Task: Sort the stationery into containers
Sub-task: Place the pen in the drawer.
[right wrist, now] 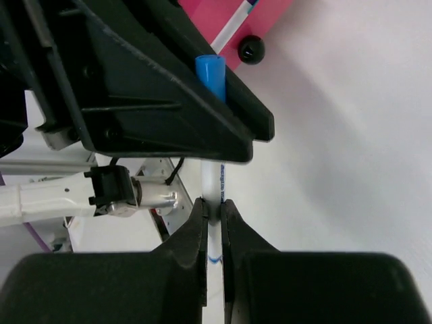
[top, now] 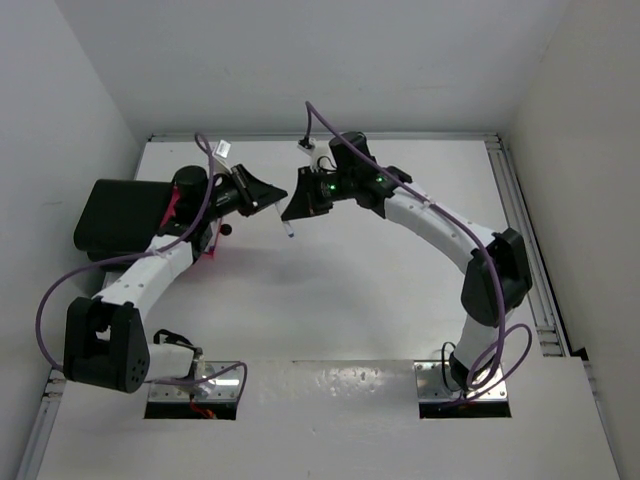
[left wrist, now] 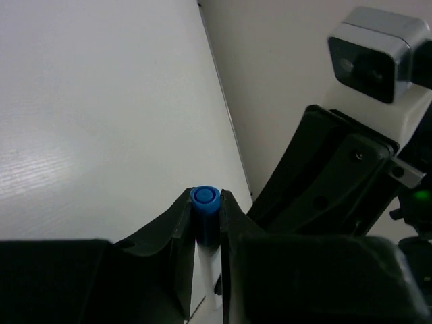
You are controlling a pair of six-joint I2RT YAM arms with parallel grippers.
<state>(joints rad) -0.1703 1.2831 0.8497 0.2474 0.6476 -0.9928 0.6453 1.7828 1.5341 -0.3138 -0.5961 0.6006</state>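
Pen, white with a blue cap, hangs above the desk, gripped by both hands at once. Left hand is closed narrow on the capped end, and the cap pokes out just past its fingertips. Right hand is closed narrow on the white barrel, a little further along. The two hands stand tip to tip, very near each other. Back of the left hand, under its wrist, sits one pink tray. One black box sits further back beside that arm. Count: one pen held, one second pen lying in the tray, and one small black ball just beside the tray.
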